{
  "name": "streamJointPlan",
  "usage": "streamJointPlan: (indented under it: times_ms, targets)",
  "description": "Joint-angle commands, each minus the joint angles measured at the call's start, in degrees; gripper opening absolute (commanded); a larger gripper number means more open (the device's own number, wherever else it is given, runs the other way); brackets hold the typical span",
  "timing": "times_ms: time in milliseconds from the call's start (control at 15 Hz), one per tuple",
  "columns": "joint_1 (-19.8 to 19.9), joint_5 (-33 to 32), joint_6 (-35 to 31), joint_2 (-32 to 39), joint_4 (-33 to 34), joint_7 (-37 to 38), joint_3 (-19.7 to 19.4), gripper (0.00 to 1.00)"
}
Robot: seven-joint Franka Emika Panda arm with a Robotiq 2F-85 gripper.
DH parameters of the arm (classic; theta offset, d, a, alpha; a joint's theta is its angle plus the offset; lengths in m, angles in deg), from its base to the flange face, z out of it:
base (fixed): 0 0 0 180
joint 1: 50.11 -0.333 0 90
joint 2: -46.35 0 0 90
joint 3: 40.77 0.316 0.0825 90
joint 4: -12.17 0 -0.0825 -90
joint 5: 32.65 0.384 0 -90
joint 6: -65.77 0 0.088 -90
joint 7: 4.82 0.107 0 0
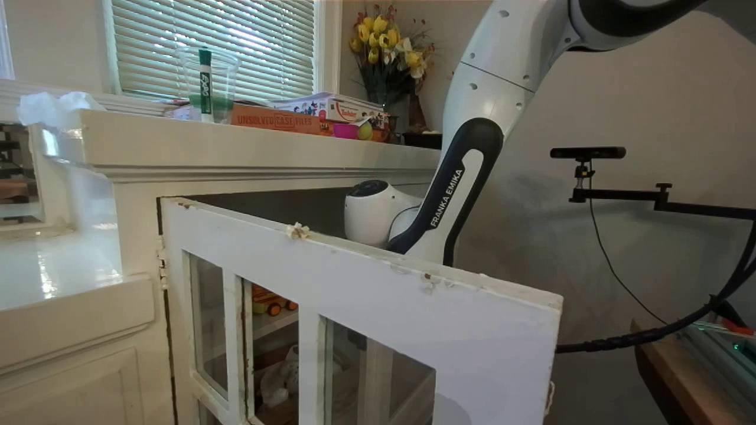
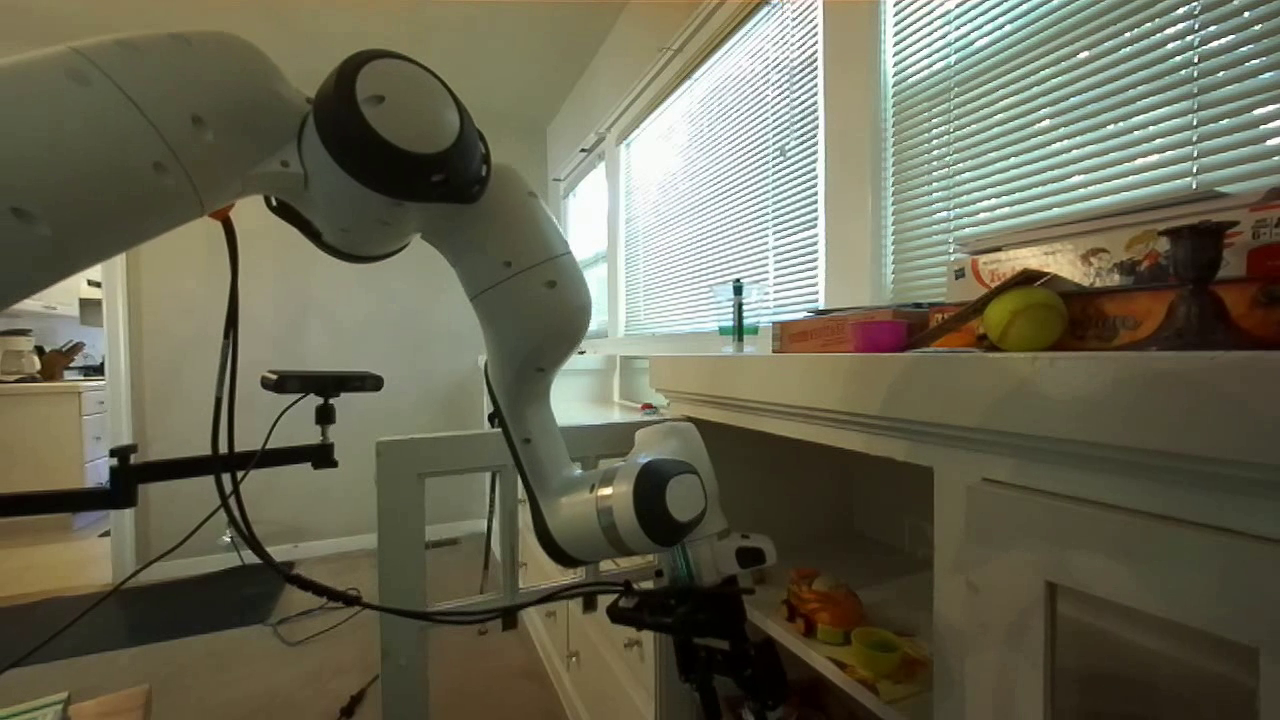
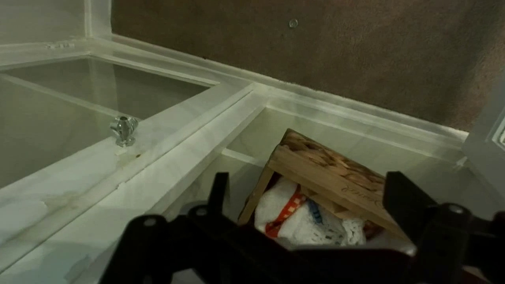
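The gripper (image 3: 305,187) hangs at the opening of a white cabinet (image 2: 950,570), its two dark fingers (image 3: 218,193) spread wide apart. Nearest to it in the wrist view is a wood-framed wicker basket (image 3: 331,173), low inside the cabinet; whether a fingertip touches it I cannot tell. White cloth (image 3: 274,201) with a red-and-white checked band (image 3: 290,213) lies in the basket (the front rail bears some script, too dim to read).

On the shelf (image 2: 820,660) near the gripper in an exterior view, an orange toy (image 2: 828,605) stands next to a yellow-green cup (image 2: 877,650). The Franka arm (image 1: 478,100) comes down beyond the open glass-paned door (image 1: 502,348). In the wrist view, a clear faceted knob (image 3: 124,132) sits on a neighbouring door frame, and brown carpet (image 3: 315,59) spreads past the cabinet's base.

Along the cabinet top are a tennis ball (image 2: 1025,318), a pink cup (image 2: 880,336), a dark candlestick (image 2: 1195,290) and an orange Unsolved Case Files box (image 1: 274,120). A green Expo marker (image 1: 205,88) stands upright, inside or in front of a clear tumbler (image 1: 227,77); I cannot tell which.
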Motion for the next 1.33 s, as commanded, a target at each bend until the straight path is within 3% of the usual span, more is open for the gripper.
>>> streamJointPlan:
  times_ms: [0,267,867,1267]
  targets:
    - [-3.7,0.8,-4.8,5.1,4.5,1.7,-3.7,1.0]
    - [-4.5,3.0,-8.0,8.5,8.1,0.8,-4.4,1.0]
    - [-4.4,3.4,-8.1,7.1,5.8,-0.9,-4.4,1.0]
    - [-2.9,6.6,-14.5,9.3,7.2,-1.1,-0.2,1.0]
